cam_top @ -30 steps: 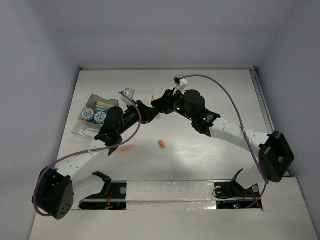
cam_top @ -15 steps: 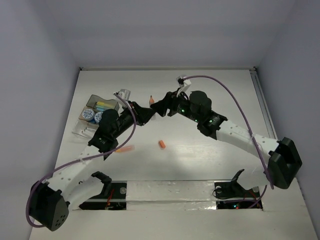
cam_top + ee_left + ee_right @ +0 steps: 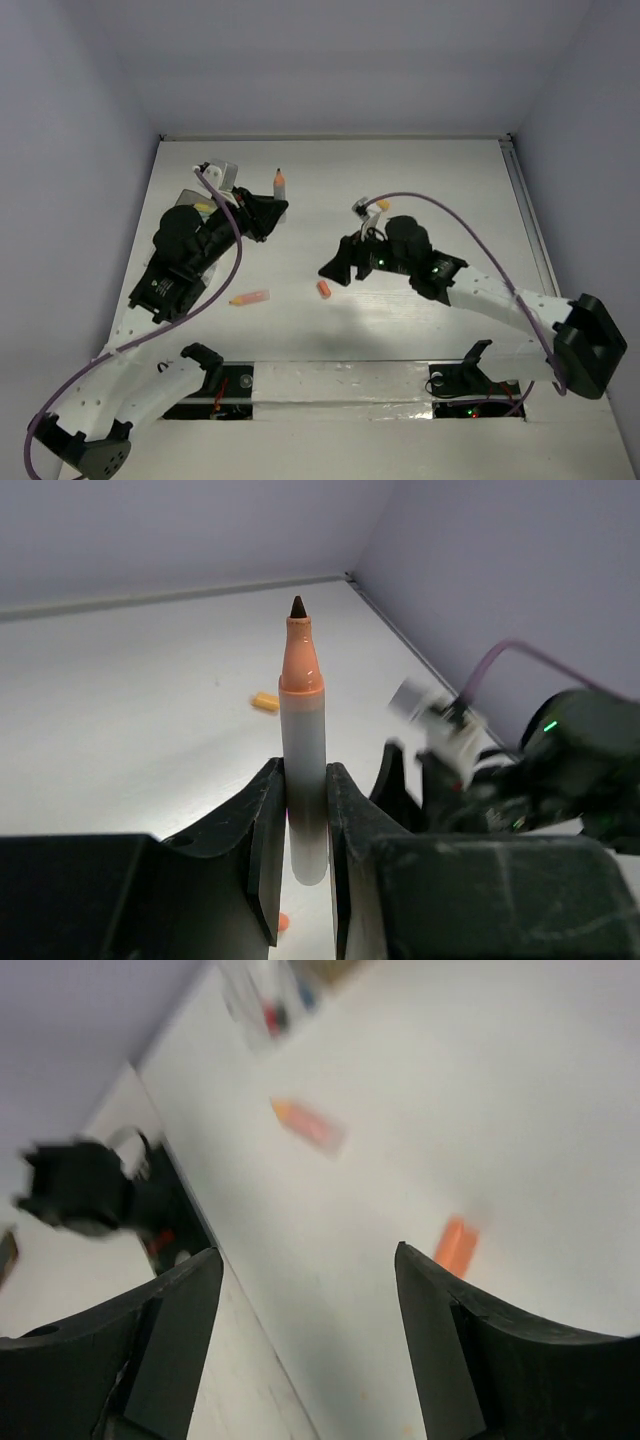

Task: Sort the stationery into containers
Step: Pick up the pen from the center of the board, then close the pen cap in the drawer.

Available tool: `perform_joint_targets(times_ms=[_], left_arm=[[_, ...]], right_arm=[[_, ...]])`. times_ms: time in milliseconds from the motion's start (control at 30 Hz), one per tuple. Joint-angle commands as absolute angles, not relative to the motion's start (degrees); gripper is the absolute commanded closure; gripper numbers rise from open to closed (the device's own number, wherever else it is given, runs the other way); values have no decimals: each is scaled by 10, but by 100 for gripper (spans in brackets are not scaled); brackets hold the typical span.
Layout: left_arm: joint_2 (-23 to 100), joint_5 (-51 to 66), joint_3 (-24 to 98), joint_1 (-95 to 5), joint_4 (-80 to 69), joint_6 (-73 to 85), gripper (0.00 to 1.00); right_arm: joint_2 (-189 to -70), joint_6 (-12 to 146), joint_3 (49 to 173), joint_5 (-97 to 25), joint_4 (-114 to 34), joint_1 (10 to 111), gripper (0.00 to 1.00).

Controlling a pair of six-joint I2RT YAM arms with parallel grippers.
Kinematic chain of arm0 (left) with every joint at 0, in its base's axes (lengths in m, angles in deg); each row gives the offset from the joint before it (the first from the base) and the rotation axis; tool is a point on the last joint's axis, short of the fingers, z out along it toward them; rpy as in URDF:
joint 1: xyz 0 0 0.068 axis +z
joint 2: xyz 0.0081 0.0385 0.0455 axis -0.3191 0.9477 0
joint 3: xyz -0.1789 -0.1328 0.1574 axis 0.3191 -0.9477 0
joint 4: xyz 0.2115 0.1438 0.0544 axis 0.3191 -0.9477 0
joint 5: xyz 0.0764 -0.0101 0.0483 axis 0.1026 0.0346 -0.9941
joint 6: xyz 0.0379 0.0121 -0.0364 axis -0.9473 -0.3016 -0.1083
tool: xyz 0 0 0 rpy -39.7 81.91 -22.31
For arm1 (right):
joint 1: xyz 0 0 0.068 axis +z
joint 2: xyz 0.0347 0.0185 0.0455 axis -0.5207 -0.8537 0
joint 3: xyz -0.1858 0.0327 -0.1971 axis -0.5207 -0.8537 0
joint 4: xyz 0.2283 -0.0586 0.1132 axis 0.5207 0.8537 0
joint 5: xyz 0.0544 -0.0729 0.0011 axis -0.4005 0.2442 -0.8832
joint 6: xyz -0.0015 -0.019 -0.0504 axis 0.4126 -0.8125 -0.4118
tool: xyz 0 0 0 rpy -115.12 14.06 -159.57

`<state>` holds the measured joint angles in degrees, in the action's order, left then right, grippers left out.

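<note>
My left gripper [image 3: 268, 213] is shut on a marker [image 3: 279, 186] with a grey barrel, orange collar and dark tip [image 3: 298, 607], held upright between the jaws [image 3: 305, 772]. My right gripper [image 3: 333, 268] hangs open and empty over the table [image 3: 305, 1255]. A small orange cap [image 3: 324, 290] lies just in front of its fingers [image 3: 455, 1246]. A pink-orange marker [image 3: 250, 297] lies on the table to the left [image 3: 310, 1126]. The containers [image 3: 192, 201] at the left are mostly hidden behind my left arm; they show only as a blur [image 3: 268, 998] in the right wrist view.
A small yellow block [image 3: 264, 702] lies on the table beyond the held marker. The purple cables [image 3: 470, 235] loop over both arms. The arm mounts [image 3: 205, 362] sit at the near edge, with walls around the table.
The marker passed from my right gripper to my left. The right jaws opened and drew back toward the orange cap. The left arm carried the marker back and to the left.
</note>
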<state>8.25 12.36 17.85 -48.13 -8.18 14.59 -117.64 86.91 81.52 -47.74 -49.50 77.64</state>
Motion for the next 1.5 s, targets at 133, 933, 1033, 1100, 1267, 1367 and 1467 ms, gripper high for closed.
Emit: perform_joint_targets(times_ms=[133,933,1033,1100,1267,1367,1467], left_arm=[[46,65,163,-480,-111,61,100],[20,84,123,-454,-104,52,100],[23,85,122,-454,-103,53,100],[24,86,122,-454,-103,53,100],[26,86,122,-454,-103,53,100],[24,86,122,-454,-104,53,100],[24,86,122,-454,-104,53,100]], right_arm=[[-1270,913,756,-531,-520,835,20],[-1414,972,785,-323,-543,859,23],[-1408,959,797,-290,-513,859,23],[-1409,950,803,-272,-501,853,22],[-1432,939,825,-273,-501,848,21],[-1454,933,851,-274,-505,843,21],[-1473,930,871,-275,-503,843,21]])
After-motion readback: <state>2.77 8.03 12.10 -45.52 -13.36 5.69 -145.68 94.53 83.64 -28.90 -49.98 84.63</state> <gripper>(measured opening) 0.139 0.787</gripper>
